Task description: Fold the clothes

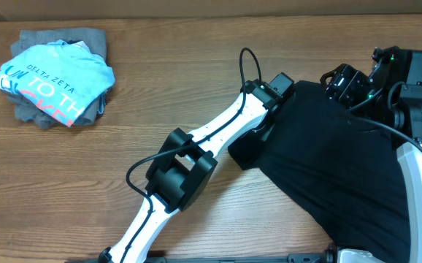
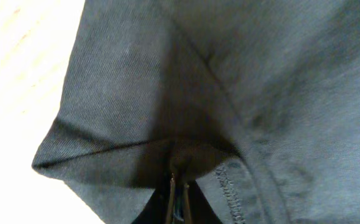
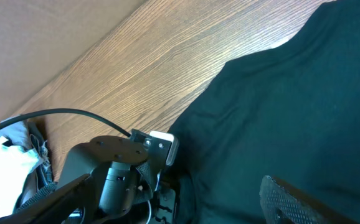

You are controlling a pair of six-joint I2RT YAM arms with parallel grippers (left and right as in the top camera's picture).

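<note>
The clothes, a black T-shirt, lie spread on the right side of the wooden table. My left gripper reaches to the shirt's left edge. In the left wrist view its fingertips are pressed together, with a fold of the black fabric bunched between them beside a stitched hem. My right gripper hovers over the shirt's far edge. In the right wrist view it stands open above the dark cloth, one meshed pad showing at the lower right and nothing between the pads.
A light blue printed shirt lies on a grey garment at the far left corner. The left arm's head and its cable sit close beside my right gripper. A cardboard wall runs along the table's back.
</note>
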